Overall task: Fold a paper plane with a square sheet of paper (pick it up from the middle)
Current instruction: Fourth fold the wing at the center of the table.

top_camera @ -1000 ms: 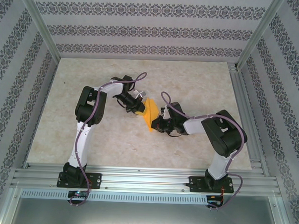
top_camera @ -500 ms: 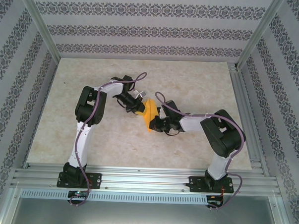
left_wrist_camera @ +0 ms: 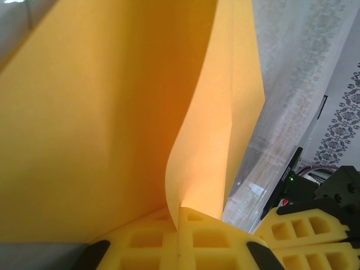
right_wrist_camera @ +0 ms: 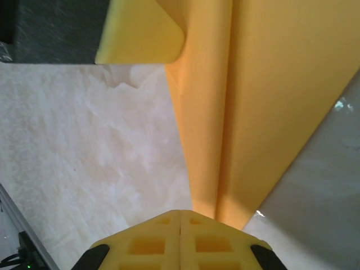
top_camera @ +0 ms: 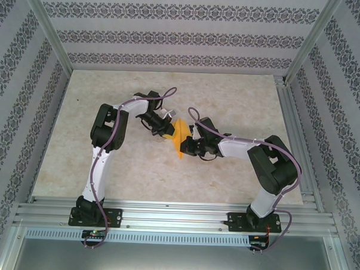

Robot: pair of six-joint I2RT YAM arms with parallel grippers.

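Top external view showed the partly folded square sheet of paper (top_camera: 180, 137) held up over the counter (top_camera: 229, 101) between the two arms, the left jaws clamped on its far-left edge and the right jaws shut beside its near-right edge. Judged from the wrist views, where the left yellow pads (left_wrist_camera: 197, 242) pinched creased layers, the fold would go best with the left grip firm, the arms moving together so the thin paper neither tore nor slipped.

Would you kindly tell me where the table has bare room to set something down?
Bare table lies between the paper and the back wall, and left of the left arm. Crowded at centre: left gripper pinches the paper, right gripper is shut beside it.
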